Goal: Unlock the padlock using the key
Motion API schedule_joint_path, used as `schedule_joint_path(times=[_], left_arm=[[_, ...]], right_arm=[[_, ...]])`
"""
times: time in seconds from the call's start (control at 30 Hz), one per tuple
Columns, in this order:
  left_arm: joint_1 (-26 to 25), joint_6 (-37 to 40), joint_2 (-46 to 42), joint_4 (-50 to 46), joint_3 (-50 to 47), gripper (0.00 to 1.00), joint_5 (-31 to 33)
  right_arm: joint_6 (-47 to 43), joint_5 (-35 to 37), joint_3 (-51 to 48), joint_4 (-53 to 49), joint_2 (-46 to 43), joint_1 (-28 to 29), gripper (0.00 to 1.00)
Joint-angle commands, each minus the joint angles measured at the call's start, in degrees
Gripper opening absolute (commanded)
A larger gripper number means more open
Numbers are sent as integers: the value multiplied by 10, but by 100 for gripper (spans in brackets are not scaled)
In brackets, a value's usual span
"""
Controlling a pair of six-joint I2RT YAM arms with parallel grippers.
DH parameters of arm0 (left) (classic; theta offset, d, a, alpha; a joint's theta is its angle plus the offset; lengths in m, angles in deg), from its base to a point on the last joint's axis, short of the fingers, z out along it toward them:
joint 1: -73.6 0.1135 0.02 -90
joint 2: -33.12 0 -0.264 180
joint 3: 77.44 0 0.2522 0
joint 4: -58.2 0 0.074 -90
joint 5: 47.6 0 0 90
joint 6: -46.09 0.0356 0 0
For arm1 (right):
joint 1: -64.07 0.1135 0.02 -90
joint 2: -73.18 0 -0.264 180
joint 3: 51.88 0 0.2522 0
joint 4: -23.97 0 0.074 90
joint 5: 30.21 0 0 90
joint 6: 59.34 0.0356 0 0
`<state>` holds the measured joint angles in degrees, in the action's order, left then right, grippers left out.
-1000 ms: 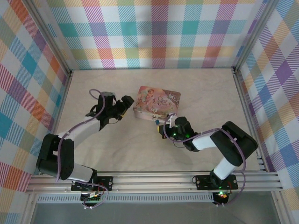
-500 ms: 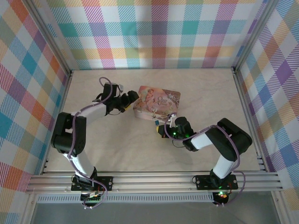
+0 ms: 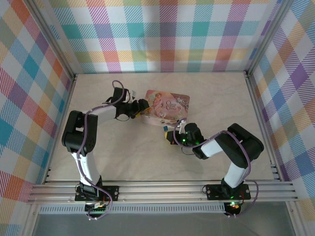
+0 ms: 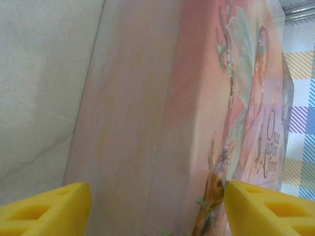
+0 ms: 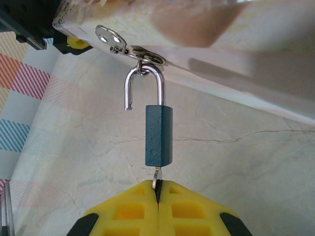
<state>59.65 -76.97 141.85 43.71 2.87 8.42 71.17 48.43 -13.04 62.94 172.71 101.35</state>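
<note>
The small blue padlock (image 5: 158,135) hangs by its silvery shackle (image 5: 161,83) from the hasp (image 5: 147,56) of the pink tin (image 3: 170,105). One shackle leg is out of the body, so the lock stands unlocked. The thin key (image 5: 156,174) sticks in the padlock's bottom, and my right gripper (image 5: 157,189) is shut on it. From above, the padlock (image 3: 165,130) is a blue speck just ahead of my right gripper (image 3: 173,133). My left gripper (image 3: 139,109) is at the tin's left end. Its yellow fingers (image 4: 44,209) stand wide apart with the tin's (image 4: 147,123) edge between them; contact is unclear.
The marble-patterned table (image 3: 123,152) is walled by checked panels on three sides. An aluminium rail (image 3: 162,189) with both arm bases runs along the near edge. The tin lies mid-table, slightly towards the back.
My left arm has swung right, bringing its gripper up to the tin's left end, and the tin has shifted slightly. The right gripper, key and padlock have stayed put.
</note>
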Motion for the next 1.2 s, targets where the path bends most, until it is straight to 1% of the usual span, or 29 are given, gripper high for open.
schedule_joint_path(times=[0.0,0.3,0.47,0.63,0.77,0.93,1.07,1.17], left_arm=[[4,29,6,-31,-21,68,14],[4,33,3,-40,-35,66,34],[4,34,-4,-46,-36,66,43],[4,37,-14,-51,-43,65,55],[4,39,-17,-53,-48,65,59],[3,37,-26,-53,-58,64,60],[2,37,-35,-54,-69,64,61],[0,36,-42,-53,-78,64,61]], right_arm=[[19,6,1,-31,16,-10,0],[18,6,0,-34,16,-13,0],[18,13,-5,-37,12,-15,13],[9,24,-15,-57,-8,-19,21],[-8,30,-17,-96,-39,-25,31],[-40,28,-9,-157,-93,-31,35],[-50,23,-5,-181,-148,-45,43],[-50,2,1,-178,-173,-67,48]])
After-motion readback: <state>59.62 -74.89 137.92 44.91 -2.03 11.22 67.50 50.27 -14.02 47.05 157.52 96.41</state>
